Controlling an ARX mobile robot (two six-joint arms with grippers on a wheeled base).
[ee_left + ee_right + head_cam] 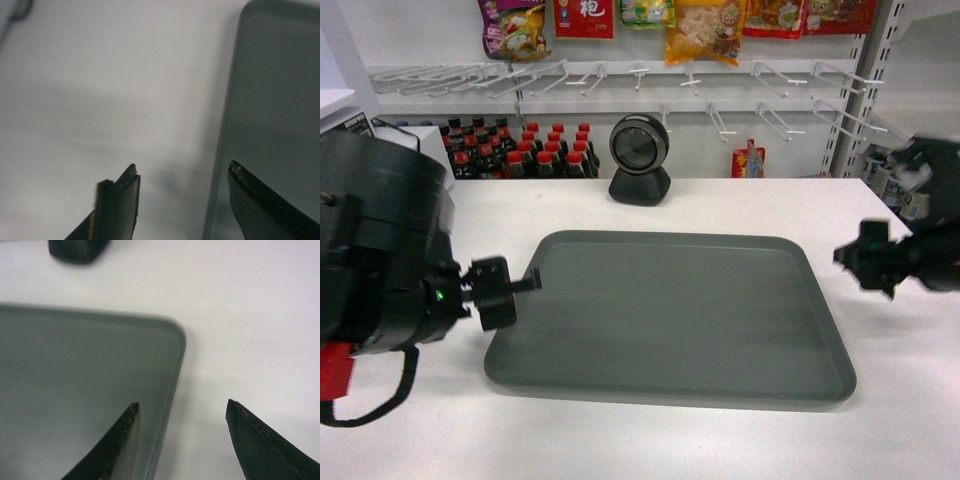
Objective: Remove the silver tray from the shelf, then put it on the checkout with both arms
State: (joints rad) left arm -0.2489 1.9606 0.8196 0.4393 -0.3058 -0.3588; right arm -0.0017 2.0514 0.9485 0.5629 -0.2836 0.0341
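Note:
The silver tray [670, 315] lies flat on the white checkout [740, 205], in front of the black scanner. My left gripper [527, 282] is open at the tray's left edge. In the left wrist view one finger hangs over the counter and the other over the silver tray [280, 100], with the left gripper [183, 167] straddling the rim. My right gripper [850, 256] is open at the tray's right edge. Seen from the right wrist, the right gripper [182, 404] also straddles the rim of the silver tray [85, 380], near its far right corner. Neither holds anything. The shelf is in view.
A round black scanner [640, 160] stands on the counter behind the tray; its base [75, 250] shows in the right wrist view. Dark red-capped bottles [520, 150], a small red item [748, 160], wire hooks [620, 75] and hanging snack bags [705, 25] fill the back wall.

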